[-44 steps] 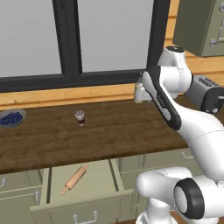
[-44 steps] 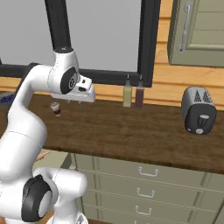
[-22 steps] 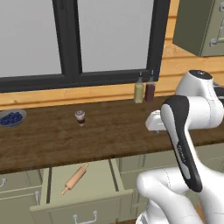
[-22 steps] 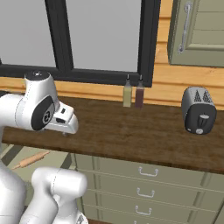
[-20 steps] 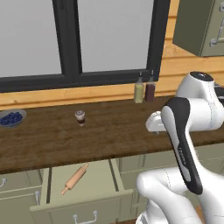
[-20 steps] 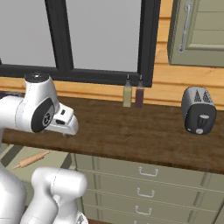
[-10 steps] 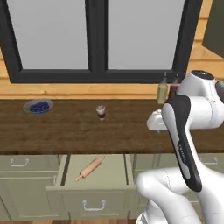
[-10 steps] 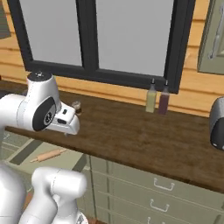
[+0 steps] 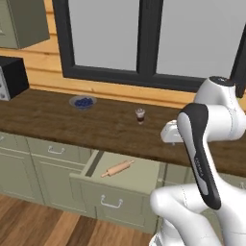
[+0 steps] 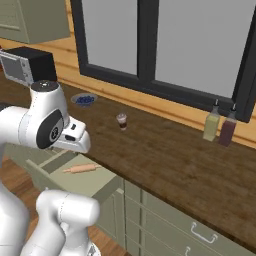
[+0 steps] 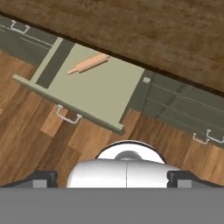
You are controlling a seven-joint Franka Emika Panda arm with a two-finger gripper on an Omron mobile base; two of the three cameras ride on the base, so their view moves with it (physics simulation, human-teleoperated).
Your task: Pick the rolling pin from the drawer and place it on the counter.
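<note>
The counter [image 9: 96, 127] is a long dark brown plank worktop running under a dark-framed window [image 10: 145, 45], with lighter orange wall boards behind it and sage-green cabinets below. The floor [image 11: 39, 140] is warm wood planking. Seen from the hand, the claw [image 11: 112, 177] hangs high above that floor, in front of the cabinets, looking down; its two dark tips sit far apart at the bottom corners of that view, so the claw is spread wide and holds nothing.

The drawer [image 9: 137, 185] is pulled out, below the claw and ahead of it to the left in the hand view, its silver bar handle [image 11: 68, 116] facing the floor side. The rolling pin [image 11: 87, 64] lies flat on the pale green drawer bottom, toward the back near the counter edge, well apart from the claw. Its long axis runs diagonally to the counter front, one handle nearer the counter and the other nearer the drawer's side wall.

Farther out on the counter stand a small dark glass [image 9: 140, 115] and a blue bowl [image 9: 82, 102]; two bottles [image 10: 220, 127] stand by the wall, and a black appliance [image 10: 27, 65] sits at the far end.
</note>
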